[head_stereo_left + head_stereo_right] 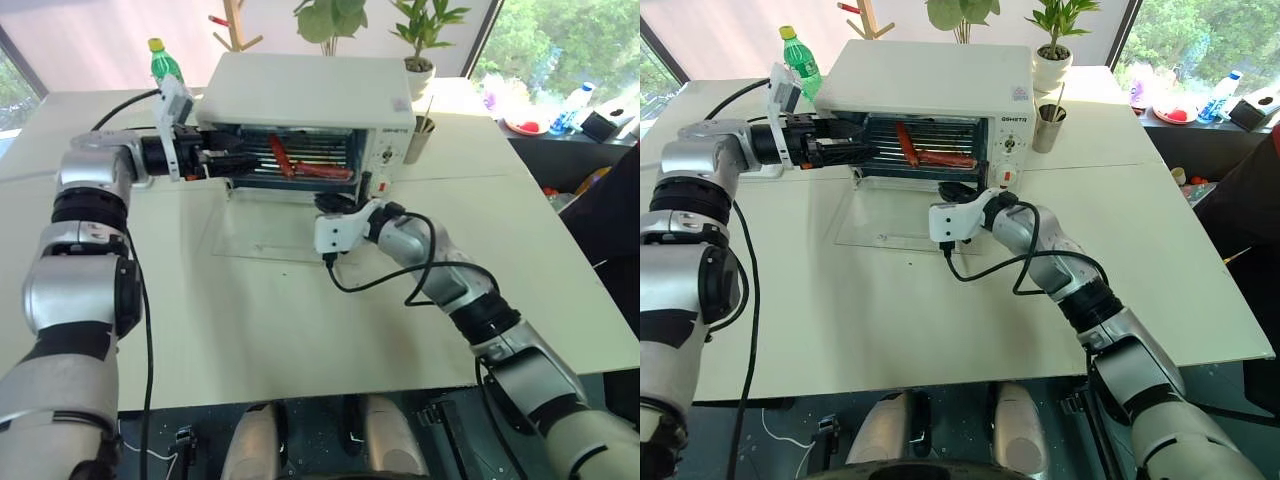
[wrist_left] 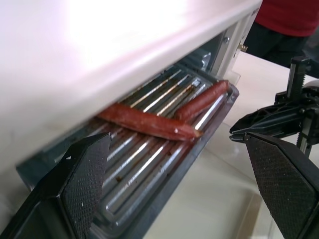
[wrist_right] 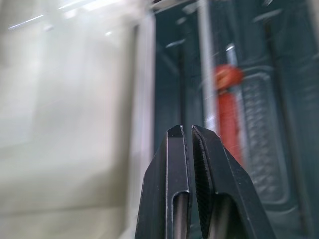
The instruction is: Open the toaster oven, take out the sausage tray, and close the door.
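Now door (image 1: 262,235) down flat, left fingers (image 2: 84,184) wide at sausage tray (image 2: 164,159), right fingers (image 3: 199,169) nearly together, empty.

One dark brand word sits on the toaster oven (image 1: 940,100) control panel, top right of its front — letters too small to make out, nothing else legible.

Bright daylight from windows; right wrist view motion-blurred
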You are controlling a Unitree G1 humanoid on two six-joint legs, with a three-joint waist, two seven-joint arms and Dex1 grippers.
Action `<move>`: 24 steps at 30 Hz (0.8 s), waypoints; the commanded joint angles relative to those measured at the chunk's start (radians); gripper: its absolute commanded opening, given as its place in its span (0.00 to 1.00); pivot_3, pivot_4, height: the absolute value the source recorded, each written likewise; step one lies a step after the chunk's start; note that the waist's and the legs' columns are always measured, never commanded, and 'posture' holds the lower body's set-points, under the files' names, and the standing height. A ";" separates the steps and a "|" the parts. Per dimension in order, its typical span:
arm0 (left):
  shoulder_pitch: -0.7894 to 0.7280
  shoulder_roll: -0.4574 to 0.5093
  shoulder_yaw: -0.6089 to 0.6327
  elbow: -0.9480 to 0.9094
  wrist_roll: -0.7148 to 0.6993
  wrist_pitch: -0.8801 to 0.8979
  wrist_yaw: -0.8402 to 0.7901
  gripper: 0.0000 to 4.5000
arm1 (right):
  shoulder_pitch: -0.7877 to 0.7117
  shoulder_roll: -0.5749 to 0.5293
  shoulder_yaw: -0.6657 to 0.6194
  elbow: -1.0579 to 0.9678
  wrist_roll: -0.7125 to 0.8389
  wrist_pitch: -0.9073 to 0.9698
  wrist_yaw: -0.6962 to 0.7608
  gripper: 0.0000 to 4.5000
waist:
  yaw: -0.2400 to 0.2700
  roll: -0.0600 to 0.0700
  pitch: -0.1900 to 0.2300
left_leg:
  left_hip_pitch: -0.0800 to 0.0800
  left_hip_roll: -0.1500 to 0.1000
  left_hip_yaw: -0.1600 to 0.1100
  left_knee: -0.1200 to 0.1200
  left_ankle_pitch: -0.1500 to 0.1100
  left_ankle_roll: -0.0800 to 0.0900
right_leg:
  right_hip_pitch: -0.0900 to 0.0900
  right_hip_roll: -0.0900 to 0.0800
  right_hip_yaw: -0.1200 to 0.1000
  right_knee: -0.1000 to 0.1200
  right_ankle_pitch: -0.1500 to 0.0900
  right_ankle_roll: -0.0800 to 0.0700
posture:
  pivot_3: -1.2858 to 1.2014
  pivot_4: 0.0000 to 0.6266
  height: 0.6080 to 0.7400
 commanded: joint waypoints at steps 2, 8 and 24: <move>-0.033 0.016 0.015 -0.003 0.009 -0.019 -0.007 1.00 | -0.038 0.013 -0.012 -0.016 0.006 -0.022 -0.010 0.44 | 0.002 0.000 0.000 | 0.000 0.000 0.000 0.000 0.000 0.000 | 0.000 0.000 0.000 0.000 0.000 0.000 | 0.52 0.24 0.82; -0.028 0.018 0.018 -0.012 0.006 -0.018 -0.006 1.00 | -0.088 0.040 0.009 0.081 -0.008 -0.053 -0.027 0.78 | 0.003 0.000 0.000 | 0.000 0.000 0.000 0.000 0.000 0.000 | 0.000 0.000 0.000 0.000 0.000 0.000 | 0.52 0.24 0.82; -0.024 0.020 0.022 -0.022 0.001 -0.014 -0.002 1.00 | -0.186 0.086 0.053 0.322 -0.041 -0.132 -0.098 0.78 | 0.001 0.000 0.000 | 0.000 0.000 0.000 0.000 0.000 0.000 | 0.000 0.000 0.000 0.000 0.000 0.000 | 0.52 0.24 0.82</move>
